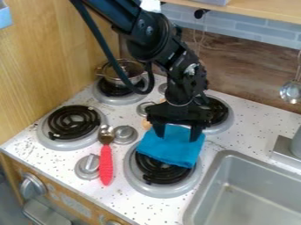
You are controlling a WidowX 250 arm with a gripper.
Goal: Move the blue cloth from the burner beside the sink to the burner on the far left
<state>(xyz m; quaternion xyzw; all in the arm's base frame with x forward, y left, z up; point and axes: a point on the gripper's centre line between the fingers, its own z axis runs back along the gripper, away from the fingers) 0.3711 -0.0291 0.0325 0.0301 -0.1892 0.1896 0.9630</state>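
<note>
The black gripper (177, 135) hangs over the front right burner with its two fingers spread apart. Directly beneath and behind the fingers is a folded blue cloth (171, 147), whose upper part they overlap; whether they touch it I cannot tell. The cloth covers the back part of the front right burner (164, 174), and the dark coil shows along its front. Left of that burner, a spoon with a red handle (106, 165) lies with its metal bowl toward the back, between two round knobs.
A metal pot stands on the back left burner. The front left burner (73, 122) has a bare coil. At the lower right is a grey sink (258, 197) beside a faucet base. A metal ladle (291, 91) hangs at the right edge.
</note>
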